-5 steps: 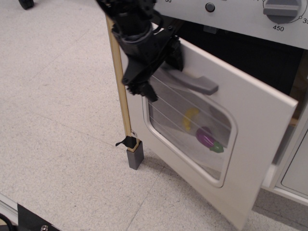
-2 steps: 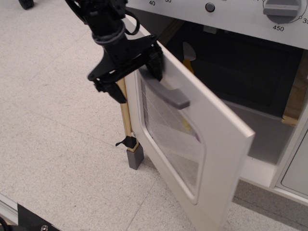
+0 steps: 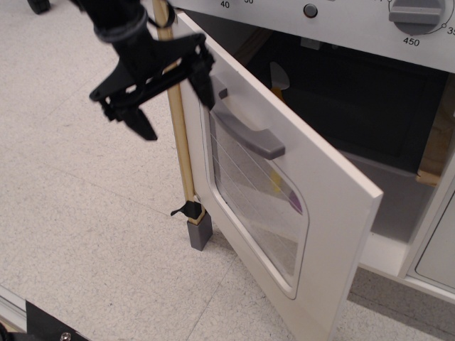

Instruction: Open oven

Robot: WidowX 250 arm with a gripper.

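The oven's pale door [image 3: 320, 213] stands swung wide open on its left hinge side, showing the dark interior [image 3: 355, 99]. Its grey bar handle [image 3: 249, 135] sits above the wire-lined window [image 3: 256, 206]. The grey dial panel [image 3: 348, 18] runs along the top and wooden trim [image 3: 179, 135] down the left edge. My black gripper [image 3: 169, 101] is open and empty, up left of the handle and off it. One fingertip [image 3: 142, 128] hangs over the floor. The other finger [image 3: 202, 85] overlaps the door's upper left corner.
A grey foot [image 3: 199, 233] with black tape ends the wooden leg on the speckled floor [image 3: 85, 213]. A plain cabinet door [image 3: 437, 249] is at the right edge. A black base [image 3: 43, 323] sits at the bottom left. Yellow and purple shapes [image 3: 293, 202] show through the window.
My gripper has moved left, away from the door. The door swung from partly open to wide open and now stands on its own.
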